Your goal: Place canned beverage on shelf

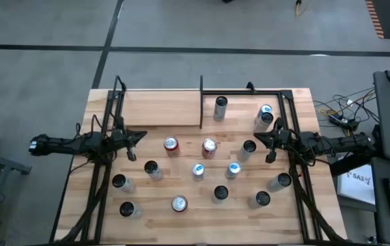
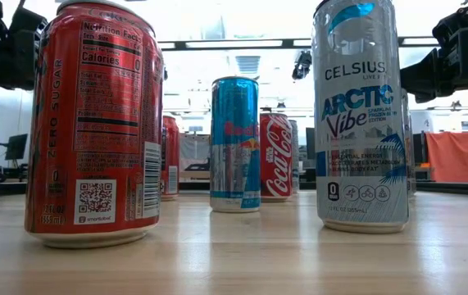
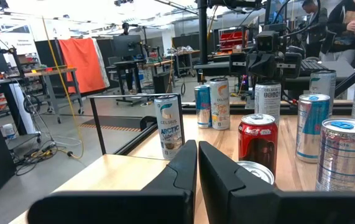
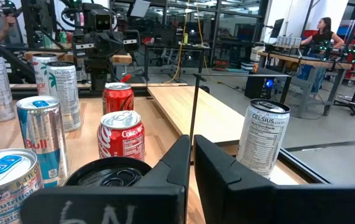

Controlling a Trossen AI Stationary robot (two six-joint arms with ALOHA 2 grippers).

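The wooden table (image 1: 297, 102) is crowded with many cans, and the shelf (image 1: 160, 108), a flat pale plywood panel, lies at its far edge with no can on it. The left gripper (image 1: 134, 137) and right gripper (image 1: 261, 139), both closed and empty, hover on either side, nearer than the shelf. I judge that reaching for one can among such close neighbours, like the red Coca-Cola can (image 1: 209, 147) near the shelf's front corner, could knock the others over.

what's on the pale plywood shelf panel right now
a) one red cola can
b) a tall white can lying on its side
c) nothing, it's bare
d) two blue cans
c: in the high view the shelf shows only bare plywood, while every can, such as the red cola can, stands off it on the table or inside the black frame beside it.
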